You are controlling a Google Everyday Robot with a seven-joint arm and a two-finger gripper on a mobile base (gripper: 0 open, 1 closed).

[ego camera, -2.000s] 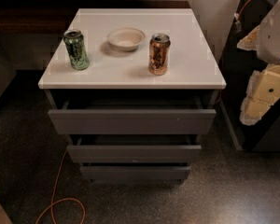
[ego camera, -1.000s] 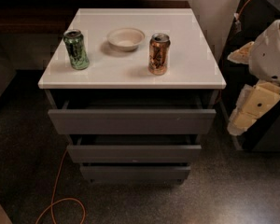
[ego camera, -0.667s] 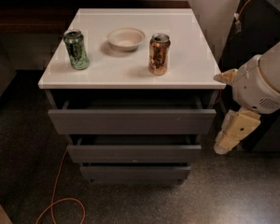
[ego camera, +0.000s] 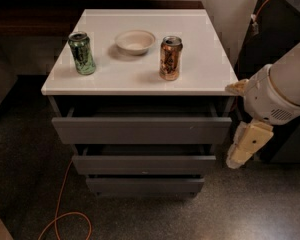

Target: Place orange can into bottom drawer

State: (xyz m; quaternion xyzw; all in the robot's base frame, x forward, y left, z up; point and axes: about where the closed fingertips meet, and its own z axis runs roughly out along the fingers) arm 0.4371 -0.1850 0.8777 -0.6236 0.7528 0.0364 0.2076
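The orange can (ego camera: 170, 58) stands upright on the white cabinet top (ego camera: 205, 54), right of centre near the front edge. The bottom drawer (ego camera: 145, 185) is the lowest and narrowest dark grey front; none of its inside shows. My gripper (ego camera: 241, 151) hangs down from the white arm (ego camera: 280, 91) at the right of the cabinet, level in my view with the top drawer, beside its right end. It is well below and to the right of the orange can and holds nothing that I can see.
A green can (ego camera: 82, 53) stands at the front left of the top and a shallow white bowl (ego camera: 135, 41) sits in the middle. The top drawer (ego camera: 140, 130) and middle drawer (ego camera: 143, 164) stand slightly pulled out. An orange cable (ego camera: 65, 204) lies on the floor at the left.
The arm has swung in from the right edge toward the cabinet and dropped, bringing the gripper down beside the drawers. The cans, bowl and drawers have not moved.
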